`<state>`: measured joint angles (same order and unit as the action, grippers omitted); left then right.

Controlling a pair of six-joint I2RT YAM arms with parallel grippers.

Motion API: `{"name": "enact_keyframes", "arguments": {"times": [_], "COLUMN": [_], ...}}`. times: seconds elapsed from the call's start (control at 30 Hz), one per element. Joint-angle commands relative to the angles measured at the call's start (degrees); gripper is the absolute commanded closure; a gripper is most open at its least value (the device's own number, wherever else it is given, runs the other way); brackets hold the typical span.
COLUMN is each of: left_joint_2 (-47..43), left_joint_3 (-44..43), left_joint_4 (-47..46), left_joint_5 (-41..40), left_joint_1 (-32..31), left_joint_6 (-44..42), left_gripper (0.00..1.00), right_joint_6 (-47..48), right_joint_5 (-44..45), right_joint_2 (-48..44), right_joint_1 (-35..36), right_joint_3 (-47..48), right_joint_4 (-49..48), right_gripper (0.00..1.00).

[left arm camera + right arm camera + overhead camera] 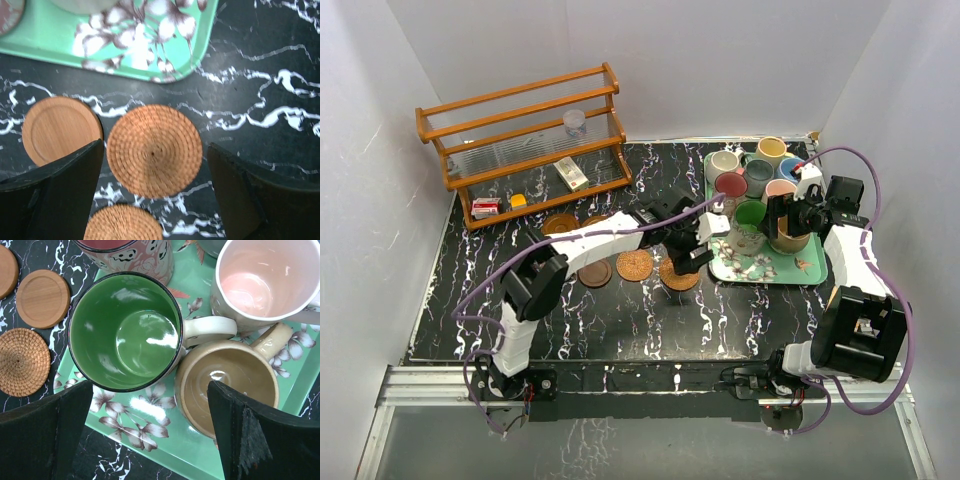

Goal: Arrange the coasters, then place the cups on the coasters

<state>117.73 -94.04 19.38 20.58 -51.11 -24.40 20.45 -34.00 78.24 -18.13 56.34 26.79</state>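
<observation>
My left gripper (686, 257) is near the middle of the top view, just left of the tray (815, 275), and its jaws stand open. In the left wrist view a wicker coaster (154, 150) lies flat on the table (270, 75) in the centre of the frame, between my two fingers (65, 195). A thin strip of table shows on each side of it, so I touch nothing and hold nothing. A wood coaster (57, 131) lies just left of it, partly behind the finger at the left of the frame. A second wicker coaster (122, 222) sits at the bottom edge, close below the first. The tray's corner fills the upper left of that frame.

Left of centre in the top view a brown coaster (594, 272) lies on the table, and an orange coaster (560, 223) lies above it, near the rack (520, 140).

My right gripper (150, 386) is over the tray at the right of the top view, jaws wide apart and empty. In the right wrist view the green mug (125, 330) stands upright in the upper middle, its handle pointing right. The tan mug (225, 385) is just beside it at lower right, partly behind my finger there. The pink mug (265, 280) is at upper right and the maroon mug (130, 255) at the top edge. I cannot tell whether my fingertips are below the rims.

The cream mug (725, 160), yellow mug (771, 148), grey mug (758, 175) and blue mug (790, 168) stand at the tray's upper end in the top view.
</observation>
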Motion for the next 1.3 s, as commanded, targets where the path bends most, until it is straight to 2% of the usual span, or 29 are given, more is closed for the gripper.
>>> {"name": "enact_keyframes", "arguments": {"times": [0.0, 0.17, 0.37, 0.67, 0.97, 1.27], "left_joint_2": [-9.85, -16.52, -19.05, -16.25, -14.01, -13.6], "left_joint_3": [6.08, 15.12, 21.05, 23.04, 26.01, 29.18], "left_joint_4": [1.74, 2.2, -1.3, -5.61, -7.91, -7.19], "left_joint_5": [-1.14, -4.18, -5.43, -9.42, -11.34, -9.0], "left_joint_1": [0.35, 2.8, 7.51, 12.17, 12.34, 12.35], "left_joint_6": [-1.89, -3.85, -3.03, -5.32, -8.03, -7.84], "left_gripper": [0.17, 0.17, 0.21, 0.21, 0.22, 0.23], "right_joint_6": [-0.14, -0.14, -0.21, -0.23, -0.23, -0.23], "right_joint_5": [0.17, 0.0, -0.1, 0.16, 0.42, 0.42], "right_joint_2": [-0.18, -0.1, -0.1, 0.15, 0.29, 0.42], "right_joint_1": [-0.41, -0.41, -0.41, -0.5, -0.56, -0.68], "right_joint_3": [0.91, 1.02, 0.91, 0.75, 0.71, 0.65], "right_joint_4": [-1.61, -1.64, -1.65, -1.74, -1.88, -1.83], "right_gripper": [0.02, 0.02, 0.02, 0.02, 0.02, 0.02]}}
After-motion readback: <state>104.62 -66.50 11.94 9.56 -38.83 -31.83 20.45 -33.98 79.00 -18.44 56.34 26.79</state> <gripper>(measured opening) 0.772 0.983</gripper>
